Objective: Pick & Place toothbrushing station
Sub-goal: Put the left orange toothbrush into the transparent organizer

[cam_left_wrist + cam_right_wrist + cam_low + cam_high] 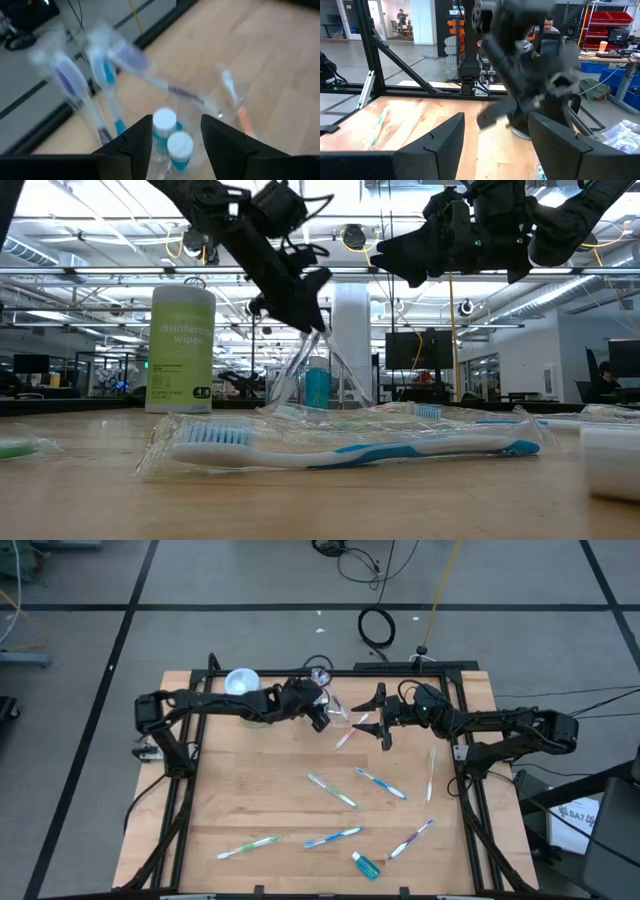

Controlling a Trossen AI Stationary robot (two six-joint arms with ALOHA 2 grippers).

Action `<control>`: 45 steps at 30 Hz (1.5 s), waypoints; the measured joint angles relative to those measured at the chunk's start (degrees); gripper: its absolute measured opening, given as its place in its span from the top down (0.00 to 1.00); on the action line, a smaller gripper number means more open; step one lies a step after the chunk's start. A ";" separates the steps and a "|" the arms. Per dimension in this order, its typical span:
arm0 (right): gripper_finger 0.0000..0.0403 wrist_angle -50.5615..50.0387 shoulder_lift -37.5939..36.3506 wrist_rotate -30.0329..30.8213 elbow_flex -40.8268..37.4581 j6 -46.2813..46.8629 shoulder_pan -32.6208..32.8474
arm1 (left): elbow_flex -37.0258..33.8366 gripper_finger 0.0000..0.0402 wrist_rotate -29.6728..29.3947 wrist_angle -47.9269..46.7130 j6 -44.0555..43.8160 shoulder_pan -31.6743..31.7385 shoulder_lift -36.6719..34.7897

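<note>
In the high view's upper middle, the left gripper (318, 718) hangs just above the clear cup (338, 715), its fingers parted and gripping nothing. The cup holds two blue white-capped tubes (172, 141) and several toothbrushes (102, 75). Just to the right, the right gripper (384, 725) hovers spread and empty, while loose toothbrushes (331, 790) and another tube (366, 865) lie lower on the table (250, 780).

Toothbrushes (102, 75) in cup (220, 107) motion-blurred; cup outline barely discernible; left arm (520, 75) smeared.
</note>
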 joint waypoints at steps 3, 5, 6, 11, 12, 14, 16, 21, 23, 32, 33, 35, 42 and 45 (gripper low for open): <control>0.47 -0.10 0.00 -0.01 0.00 0.03 -0.02 | 0.00 0.58 1.24 -4.00 0.43 -0.27 -3.08; 0.47 -0.21 0.00 -0.02 0.02 0.16 -0.01 | 0.00 0.58 1.78 -6.84 0.85 -0.73 -4.79; 0.47 -0.56 0.00 -0.02 0.02 0.15 -0.01 | 0.00 0.58 2.19 -8.18 0.84 -0.95 -5.69; 0.47 -5.72 -0.02 0.64 0.06 -2.47 -0.59 | 0.00 0.58 0.78 -18.57 0.74 -2.40 -9.83; 0.47 -8.14 -0.02 1.75 0.06 -2.92 -0.87 | 0.00 0.58 -0.21 -20.89 -0.29 -2.58 -11.05; 0.47 -12.66 0.00 4.27 0.06 -3.13 -1.45 | 0.00 0.58 -2.74 -25.23 -2.66 -2.87 -13.40; 0.47 -16.24 0.00 6.54 0.06 -3.20 -2.01 | 0.00 0.58 -5.17 -28.68 -4.65 -2.87 -15.68; 0.47 -21.55 -1.57 12.00 0.04 2.36 -1.83 | 0.00 0.58 -12.47 -30.89 -6.14 -2.87 -19.87; 0.47 -24.00 -4.38 12.09 0.06 6.46 -0.83 | 0.00 0.58 -14.81 -30.43 -4.97 -2.84 -20.59; 0.47 -56.27 -17.95 26.09 2.37 18.62 5.61 | 0.03 0.58 -21.19 -27.09 -1.25 -1.81 -20.35; 0.47 -61.91 -18.63 29.20 3.11 20.39 5.64 | 0.00 0.58 -21.23 -26.54 -0.55 -1.47 -20.29; 0.47 -71.28 -19.32 34.36 4.33 24.20 5.22 | 0.00 0.58 -21.49 -24.15 0.97 -0.80 -20.30; 0.47 -86.27 -16.78 32.84 5.44 34.20 2.85 | 0.03 0.58 -21.57 -14.36 5.13 1.23 -20.34; 0.47 -92.62 -12.76 32.72 5.44 38.52 2.89 | 0.03 0.58 -21.47 -11.09 6.75 1.73 -20.34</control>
